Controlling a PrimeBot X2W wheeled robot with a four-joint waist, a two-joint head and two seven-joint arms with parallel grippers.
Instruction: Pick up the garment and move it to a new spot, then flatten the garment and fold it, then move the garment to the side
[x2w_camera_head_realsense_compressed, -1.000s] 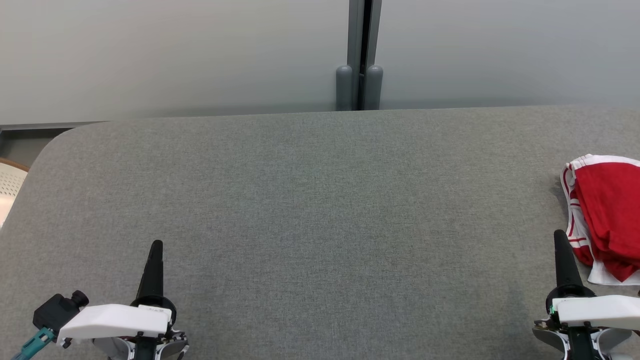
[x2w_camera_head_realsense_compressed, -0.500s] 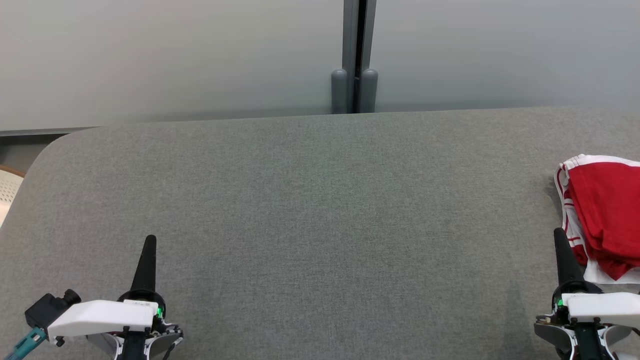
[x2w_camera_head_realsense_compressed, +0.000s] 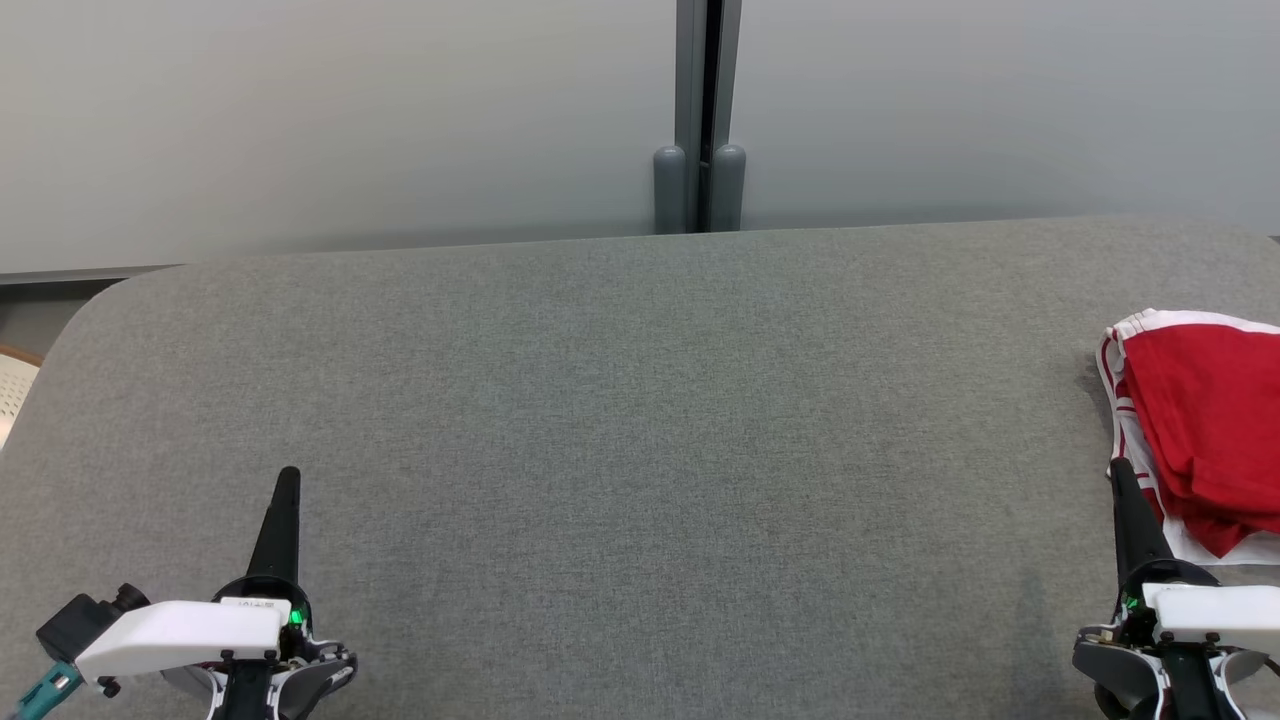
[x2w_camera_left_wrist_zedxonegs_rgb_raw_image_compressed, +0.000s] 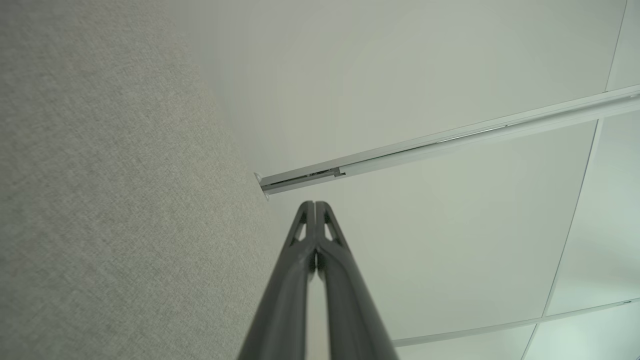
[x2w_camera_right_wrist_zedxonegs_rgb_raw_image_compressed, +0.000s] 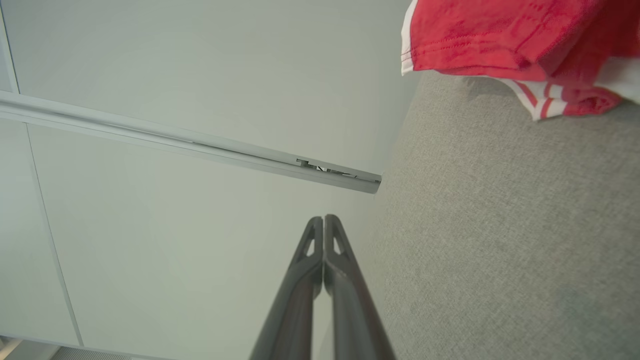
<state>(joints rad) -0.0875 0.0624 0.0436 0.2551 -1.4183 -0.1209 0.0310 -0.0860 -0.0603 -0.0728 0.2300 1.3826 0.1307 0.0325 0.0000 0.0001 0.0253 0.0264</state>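
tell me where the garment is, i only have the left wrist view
Observer: The red garment lies at the far right of the grey fabric surface, cut off by the head view's right edge.
Operator: is the right pincer holding it
Observer: No. The right pincer is shut on nothing, its tip beside the garment's left edge.
Operator: what shape is it in
Observer: It lies in stacked layers, with white, red-striped trim along the left edge.
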